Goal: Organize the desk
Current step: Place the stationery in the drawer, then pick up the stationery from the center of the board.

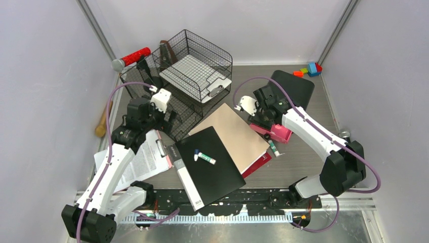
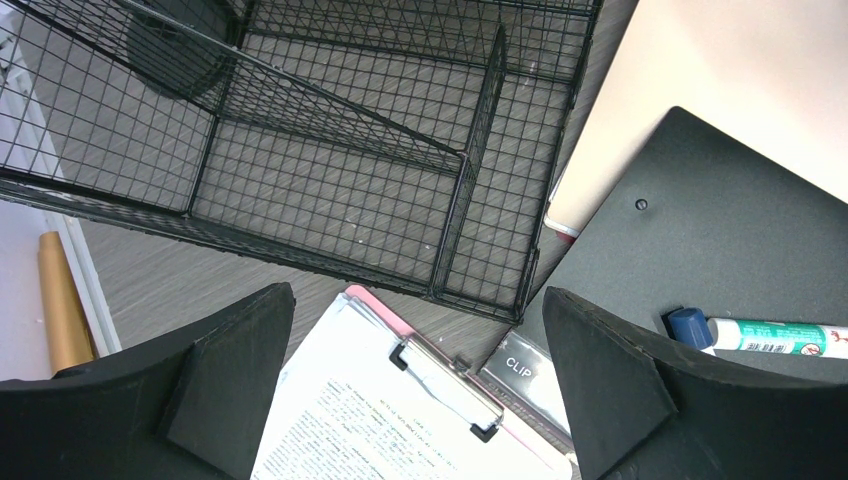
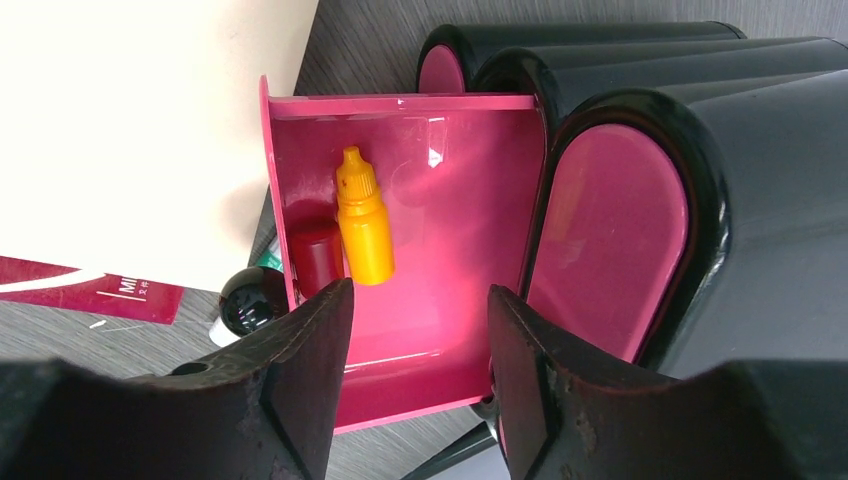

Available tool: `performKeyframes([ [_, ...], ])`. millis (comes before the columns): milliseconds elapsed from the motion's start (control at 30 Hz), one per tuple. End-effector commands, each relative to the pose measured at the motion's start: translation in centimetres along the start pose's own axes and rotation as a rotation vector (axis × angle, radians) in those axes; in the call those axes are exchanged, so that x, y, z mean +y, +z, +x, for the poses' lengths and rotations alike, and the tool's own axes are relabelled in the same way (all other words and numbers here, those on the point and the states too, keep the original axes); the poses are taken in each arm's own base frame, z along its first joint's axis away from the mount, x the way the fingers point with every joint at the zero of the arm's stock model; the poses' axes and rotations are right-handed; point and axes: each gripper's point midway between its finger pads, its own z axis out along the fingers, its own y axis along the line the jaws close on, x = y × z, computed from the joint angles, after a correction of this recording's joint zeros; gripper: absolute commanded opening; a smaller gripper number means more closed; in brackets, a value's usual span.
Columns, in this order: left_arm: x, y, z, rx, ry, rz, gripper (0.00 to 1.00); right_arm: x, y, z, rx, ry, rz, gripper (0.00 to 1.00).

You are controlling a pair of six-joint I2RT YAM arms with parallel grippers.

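Right gripper (image 3: 420, 300) jaws parted, empty, above pink drawer (image 3: 440, 150), orange bottle (image 3: 362, 225) lying inside at 11 o'clock, left gripper (image 2: 415, 295) wide open over clipboard (image 2: 400, 420)

Dropper bottle (image 3: 362, 222) in open drawer (image 3: 450, 220); marker (image 1: 205, 157) on binder (image 1: 217, 177); clipboard (image 1: 146, 159) left of binder, on desk (image 1: 298, 162).

Overhead view, high at the near edge, faces down on the whole counter (image 1: 303, 167); wrist views, close-up, share its mesh rack (image 2: 330, 170) (left) and pink drawer (image 3: 440, 270) (right).
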Motion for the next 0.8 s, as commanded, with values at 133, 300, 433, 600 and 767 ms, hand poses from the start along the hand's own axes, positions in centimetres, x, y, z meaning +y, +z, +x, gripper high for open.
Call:
performKeyframes([
  [133, 0.2, 0.0, -1.3, -0.057, 0.009, 0.000, 0.99, -1.7, -2.0, -2.3, -0.117, 0.071, 0.058, 0.60],
  [300, 0.2, 0.0, -1.3, -0.055, 0.009, 0.001, 0.99, -1.1, -3.0, -3.7, -0.191, 0.129, 0.017, 0.62],
  [433, 0.2, 0.0, -1.3, -0.056, 0.009, 0.001, 0.99, -0.1, -4.6, -5.5, -0.294, 0.181, -0.056, 0.63],
  [600, 0.1, 0.0, -1.4, -0.057, 0.008, 0.004, 0.99, 1.4, -7.3, -7.9, -0.432, 0.264, -0.166, 0.66],
  [767, 0.1, -0.1, -1.5, -0.060, 0.007, 0.007, 0.99, 2.4, -8.6, -9.6, -0.488, 0.317, -0.265, 0.69],
])
